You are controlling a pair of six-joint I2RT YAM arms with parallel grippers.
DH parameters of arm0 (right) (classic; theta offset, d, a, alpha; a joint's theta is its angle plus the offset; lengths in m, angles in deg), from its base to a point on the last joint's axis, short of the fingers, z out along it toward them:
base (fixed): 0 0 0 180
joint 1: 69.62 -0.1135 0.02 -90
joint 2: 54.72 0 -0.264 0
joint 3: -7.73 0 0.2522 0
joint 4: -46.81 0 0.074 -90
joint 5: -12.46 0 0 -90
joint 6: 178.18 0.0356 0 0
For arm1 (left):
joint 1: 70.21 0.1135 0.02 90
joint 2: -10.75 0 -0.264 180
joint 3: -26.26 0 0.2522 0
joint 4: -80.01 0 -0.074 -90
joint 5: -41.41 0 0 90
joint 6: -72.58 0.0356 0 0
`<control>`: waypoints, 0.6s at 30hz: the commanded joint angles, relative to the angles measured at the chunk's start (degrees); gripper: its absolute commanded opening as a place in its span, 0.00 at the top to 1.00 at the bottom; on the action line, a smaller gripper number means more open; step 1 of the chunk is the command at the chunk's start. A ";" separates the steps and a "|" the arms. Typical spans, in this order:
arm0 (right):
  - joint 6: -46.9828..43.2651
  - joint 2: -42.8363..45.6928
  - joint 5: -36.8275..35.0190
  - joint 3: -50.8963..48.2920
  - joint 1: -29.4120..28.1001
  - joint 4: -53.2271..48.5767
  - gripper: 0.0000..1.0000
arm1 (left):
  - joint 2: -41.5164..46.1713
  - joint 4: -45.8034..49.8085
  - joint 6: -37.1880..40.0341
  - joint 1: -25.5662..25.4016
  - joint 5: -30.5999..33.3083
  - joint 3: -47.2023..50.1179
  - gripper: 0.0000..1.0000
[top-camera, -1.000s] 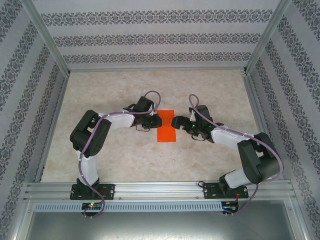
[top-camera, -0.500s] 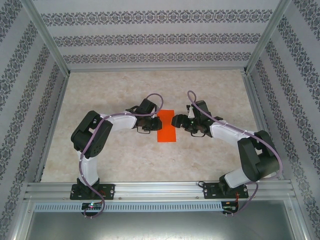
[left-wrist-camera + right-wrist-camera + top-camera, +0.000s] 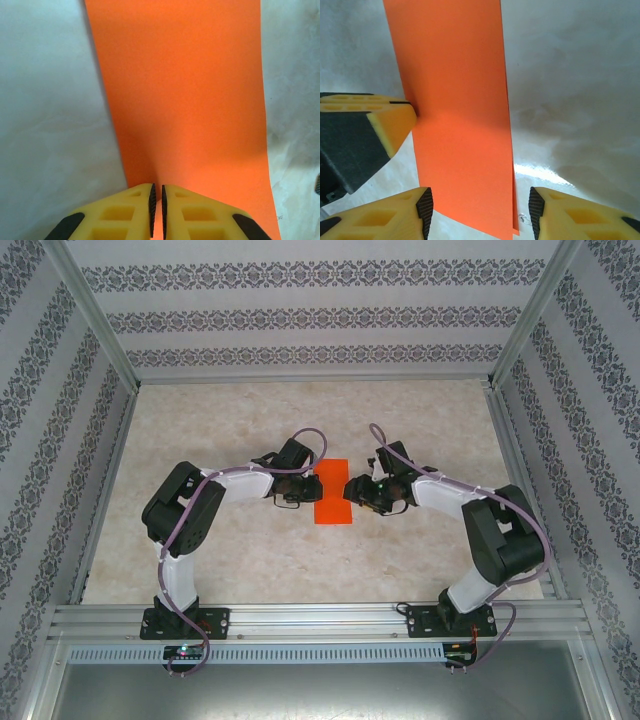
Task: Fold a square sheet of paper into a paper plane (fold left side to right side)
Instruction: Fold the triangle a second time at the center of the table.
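Observation:
The square sheet of paper (image 3: 333,492) lies folded in half as a narrow orange rectangle at the table's middle. Its two layers show slightly offset at one corner (image 3: 514,227). My left gripper (image 3: 309,488) is shut, its yellow fingertips (image 3: 145,192) resting on the paper's (image 3: 185,100) left edge with only a thin slit between the pads. That left finger (image 3: 390,120) touches the paper's (image 3: 455,100) edge in the right wrist view. My right gripper (image 3: 480,200) stands open over the sheet's right side (image 3: 352,490), one pad on each side of the strip, apart from it.
The marbled tabletop (image 3: 230,550) surrounds the paper. An aluminium frame rail (image 3: 320,618) runs along the near edge, and patterned walls (image 3: 310,315) enclose the back and sides. Both arm elbows (image 3: 180,505) (image 3: 505,530) sit wide of the paper.
The right gripper has narrowed its jaws and moved in over the paper's right side, with its arm swinging inward. The left gripper stays shut on the left edge.

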 commanded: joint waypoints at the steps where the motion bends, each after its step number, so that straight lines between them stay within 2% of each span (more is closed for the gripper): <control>1: 3.09 -2.43 3.89 0.76 -0.23 -1.20 0.47 | 0.45 2.30 0.97 -0.99 1.16 1.29 0.83; 4: 3.57 -3.35 4.31 0.35 -0.32 -0.49 0.51 | 0.48 2.57 1.14 -1.13 1.28 1.27 0.84; 18: 3.04 -4.43 3.19 0.87 -1.94 -1.95 0.54 | 0.35 2.64 1.24 -1.26 1.31 0.85 0.84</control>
